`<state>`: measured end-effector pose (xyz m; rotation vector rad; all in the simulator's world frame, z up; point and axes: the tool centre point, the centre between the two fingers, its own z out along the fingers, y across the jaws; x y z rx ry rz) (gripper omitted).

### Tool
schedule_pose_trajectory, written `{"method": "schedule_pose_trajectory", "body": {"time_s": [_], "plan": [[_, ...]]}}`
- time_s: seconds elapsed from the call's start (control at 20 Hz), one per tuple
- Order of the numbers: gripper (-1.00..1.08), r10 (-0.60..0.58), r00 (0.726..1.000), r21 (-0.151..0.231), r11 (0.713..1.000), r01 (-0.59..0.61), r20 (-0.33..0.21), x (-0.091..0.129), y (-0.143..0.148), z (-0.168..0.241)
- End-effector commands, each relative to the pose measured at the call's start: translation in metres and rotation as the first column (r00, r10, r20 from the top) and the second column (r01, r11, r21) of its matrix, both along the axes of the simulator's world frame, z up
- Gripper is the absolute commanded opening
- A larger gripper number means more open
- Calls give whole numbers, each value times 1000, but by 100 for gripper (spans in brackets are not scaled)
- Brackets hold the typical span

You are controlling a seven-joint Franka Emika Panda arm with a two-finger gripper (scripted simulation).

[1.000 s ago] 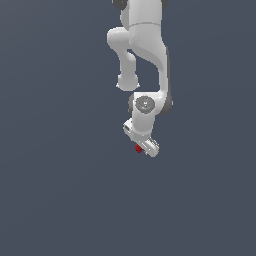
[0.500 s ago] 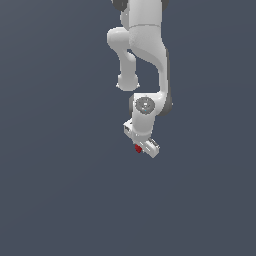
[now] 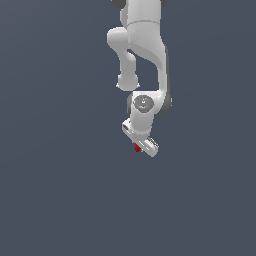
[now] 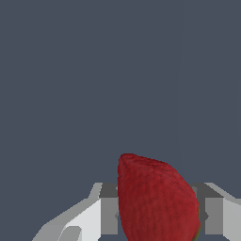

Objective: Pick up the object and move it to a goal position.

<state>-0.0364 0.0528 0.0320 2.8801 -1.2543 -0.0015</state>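
Observation:
The object is a dark red, strawberry-shaped lump [image 4: 157,200] tapering to a point. In the wrist view it sits between my two grey fingers [image 4: 106,214], which press against its sides. In the exterior view only a small red bit of the object [image 3: 137,147] shows under the white hand. My gripper [image 3: 140,146] is shut on the object and holds it at the end of the downward-reaching white arm. The greenish top is barely visible at the wrist view's edge.
The white arm [image 3: 142,60] reaches down from the top of the exterior view. A plain dark grey-blue surface [image 3: 60,175] fills everything around it. No other objects or goal marker show.
The arm and hand have barely shifted, still with the red object in the gripper.

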Motion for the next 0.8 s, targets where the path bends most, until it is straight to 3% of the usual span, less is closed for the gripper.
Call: {"method": "schedule_pose_trajectory", "body": {"time_s": [0.0, 0.75], "plan": [[-100, -1, 1000, 0, 1000, 1, 2, 2, -6, 10], [-100, -2, 1000, 1, 1000, 2, 1, 19, -91, 138]]}}
